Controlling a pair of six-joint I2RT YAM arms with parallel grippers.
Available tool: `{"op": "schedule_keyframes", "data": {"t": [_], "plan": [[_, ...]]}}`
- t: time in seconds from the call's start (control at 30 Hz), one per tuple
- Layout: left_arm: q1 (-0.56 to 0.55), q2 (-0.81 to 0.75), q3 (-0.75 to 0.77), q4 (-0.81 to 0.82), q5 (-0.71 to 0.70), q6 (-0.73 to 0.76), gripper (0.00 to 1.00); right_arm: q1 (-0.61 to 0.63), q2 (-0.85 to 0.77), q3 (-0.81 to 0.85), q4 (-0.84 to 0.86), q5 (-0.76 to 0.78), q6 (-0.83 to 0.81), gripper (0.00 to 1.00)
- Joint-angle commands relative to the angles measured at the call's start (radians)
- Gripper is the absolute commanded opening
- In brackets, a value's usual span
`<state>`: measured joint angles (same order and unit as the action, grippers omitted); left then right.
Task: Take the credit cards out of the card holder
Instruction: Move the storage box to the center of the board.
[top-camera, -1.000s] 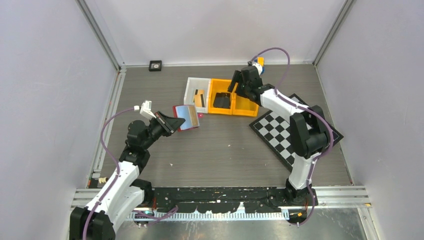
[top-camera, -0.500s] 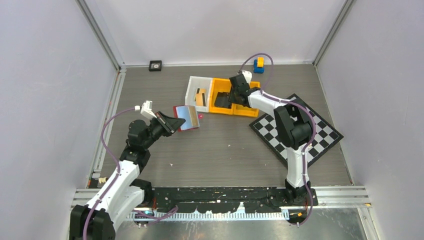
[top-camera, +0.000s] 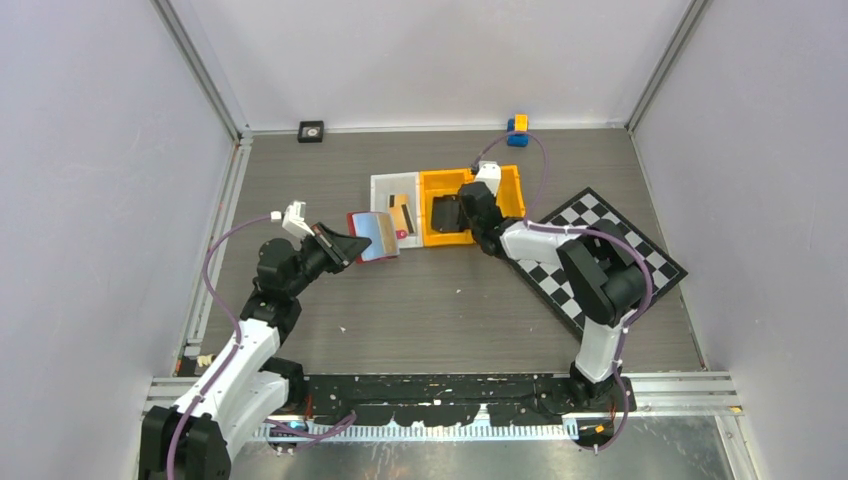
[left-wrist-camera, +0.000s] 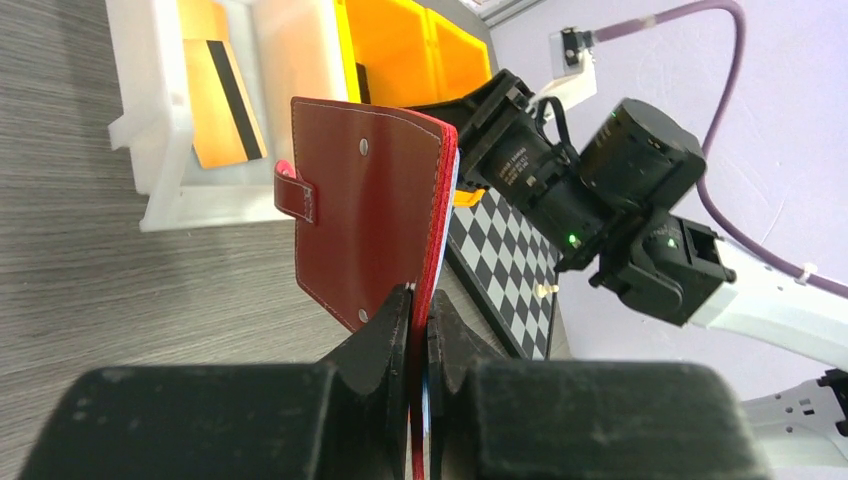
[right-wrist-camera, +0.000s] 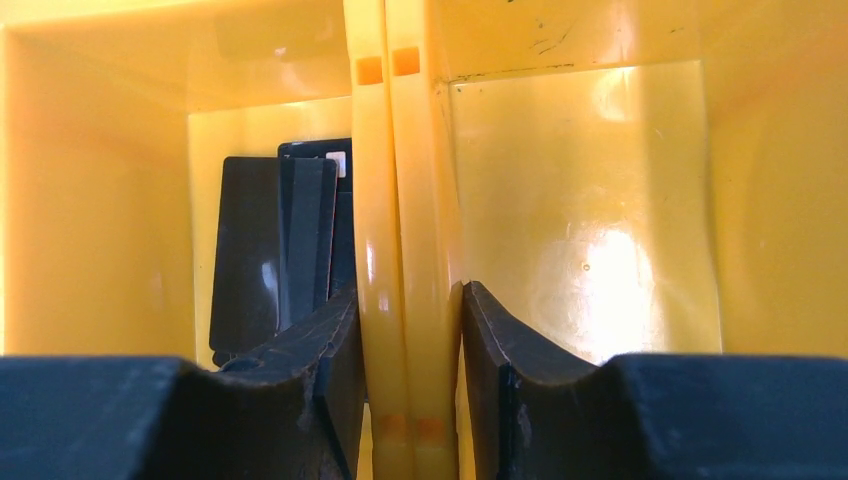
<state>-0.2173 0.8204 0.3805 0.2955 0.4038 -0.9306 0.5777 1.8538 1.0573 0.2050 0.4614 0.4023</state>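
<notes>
The red card holder (top-camera: 372, 236) stands on edge above the table, and my left gripper (top-camera: 345, 243) is shut on its lower edge. In the left wrist view its snap tab hangs off the card holder (left-wrist-camera: 365, 215) above the left gripper (left-wrist-camera: 418, 310). A tan credit card (top-camera: 401, 213) with a dark stripe lies in the white bin (top-camera: 382, 185), also the credit card (left-wrist-camera: 222, 100) in the left wrist view. My right gripper (top-camera: 462, 213) is shut on the double wall between the two yellow bins (top-camera: 500, 190); the fingers (right-wrist-camera: 330, 350) flank the wall.
Dark cards (right-wrist-camera: 270, 250) lie in the left yellow bin (right-wrist-camera: 90, 200). A chequered board (top-camera: 640, 260) lies at the right under the right arm. A blue and yellow block (top-camera: 517, 130) and a small black square (top-camera: 311, 130) sit by the back wall.
The right gripper came down into the yellow bins and shut on their shared wall. The yellow and white bins slid nearer, up to the card holder. The left arm held still.
</notes>
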Motion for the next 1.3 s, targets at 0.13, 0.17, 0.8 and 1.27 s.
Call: {"op": "schedule_keyframes", "data": {"t": [0.13, 0.17, 0.8, 1.27], "plan": [[0.005, 0.002, 0.008, 0.063, 0.012, 0.012, 0.0, 0.047, -0.166, -0.114, 0.472, 0.146, -0.088, 0.0], [0.004, 0.002, 0.008, 0.063, 0.012, 0.012, 0.0, 0.048, -0.171, -0.122, 0.48, 0.152, -0.088, 0.01], [0.005, 0.012, 0.01, 0.071, 0.017, 0.012, 0.0, 0.028, -0.017, 0.097, 0.118, 0.11, 0.058, 0.01], [0.005, 0.012, 0.006, 0.061, 0.003, 0.005, 0.0, 0.0, 0.105, 0.228, -0.08, 0.051, 0.177, 0.03]]}}
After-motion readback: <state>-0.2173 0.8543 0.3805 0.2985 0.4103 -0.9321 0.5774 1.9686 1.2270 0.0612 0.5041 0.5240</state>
